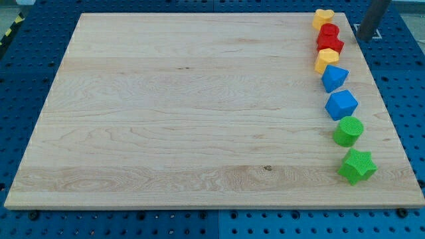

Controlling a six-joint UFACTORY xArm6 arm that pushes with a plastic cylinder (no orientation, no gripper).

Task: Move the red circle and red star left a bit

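End effector: a bare rod holding nothing; my tip (362,38) sits at the desk's (186,119) top-right corner, just right of the red blocks, touching neither.
Progress: nothing moved yet, I judge.
Red circle (328,31), red star (330,44): in the right-edge column, top.
Room: bare desk leftward.

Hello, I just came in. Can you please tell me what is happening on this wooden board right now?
I am a robot arm that pushes blocks with a rod. My tip is at the view's top right, just off the wooden board, to the right of the red circle and red star, touching neither. Those two sit near the top of a column along the right edge, between a yellow block above and another yellow block below. I am to push both red ones a little left.
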